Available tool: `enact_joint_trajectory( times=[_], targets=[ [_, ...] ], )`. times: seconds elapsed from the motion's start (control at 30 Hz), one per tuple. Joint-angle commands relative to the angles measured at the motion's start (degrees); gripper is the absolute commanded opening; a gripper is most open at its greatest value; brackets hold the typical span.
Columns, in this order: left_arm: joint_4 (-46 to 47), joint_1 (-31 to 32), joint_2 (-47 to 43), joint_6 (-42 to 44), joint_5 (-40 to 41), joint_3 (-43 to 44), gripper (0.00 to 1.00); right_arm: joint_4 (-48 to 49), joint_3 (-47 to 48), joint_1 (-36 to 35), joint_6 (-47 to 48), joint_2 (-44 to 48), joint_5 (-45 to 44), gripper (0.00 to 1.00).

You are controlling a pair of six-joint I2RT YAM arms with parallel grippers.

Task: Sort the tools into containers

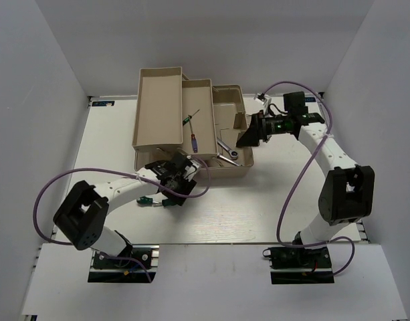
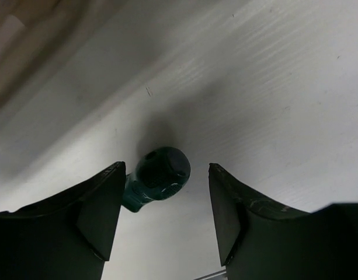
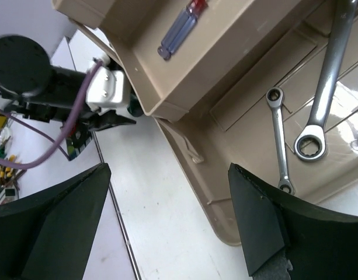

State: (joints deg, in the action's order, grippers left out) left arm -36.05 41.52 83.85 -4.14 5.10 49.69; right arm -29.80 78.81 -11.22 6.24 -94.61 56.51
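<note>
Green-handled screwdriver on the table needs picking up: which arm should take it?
Left. The left gripper is open astride the green-handled screwdriver; the right gripper hangs open at the toolbox, near the wrenches.

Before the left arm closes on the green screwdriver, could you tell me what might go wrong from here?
1. The green screwdriver lies nearer one of the left fingers than the other. Closing could roll its round handle away instead of gripping it.
2. The right fingers hover open over the toolbox, so the two arms might collide there at delivery.
</note>
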Motion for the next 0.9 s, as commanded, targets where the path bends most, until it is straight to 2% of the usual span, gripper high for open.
enact_joint_trajectory(
  times=[0.0,0.3,0.43,0.87],
  targets=[
    [-1.48,0.85,0.17,0.71,1.49,2.68,0.69,2.73,-0.84,2.07,0.27,4.17,3.60,0.87],
    [-4.64,3.92,6.84,0.71,3.16,5.24,0.67,5.89,-2.95,6.48,-2.64,5.57,6.15,0.87],
    [-8.15,4.98,11.41,-0.52,8.06,6.82,0.64,6.95,-3.66,7.88,-4.21,6.10,7.12,0.87],
    [-13.69,8.58,14.23,-4.91,9.31,8.40,0.62,8.97,-4.80,9.99,-5.71,7.16,8.00,0.87]
  ],
)
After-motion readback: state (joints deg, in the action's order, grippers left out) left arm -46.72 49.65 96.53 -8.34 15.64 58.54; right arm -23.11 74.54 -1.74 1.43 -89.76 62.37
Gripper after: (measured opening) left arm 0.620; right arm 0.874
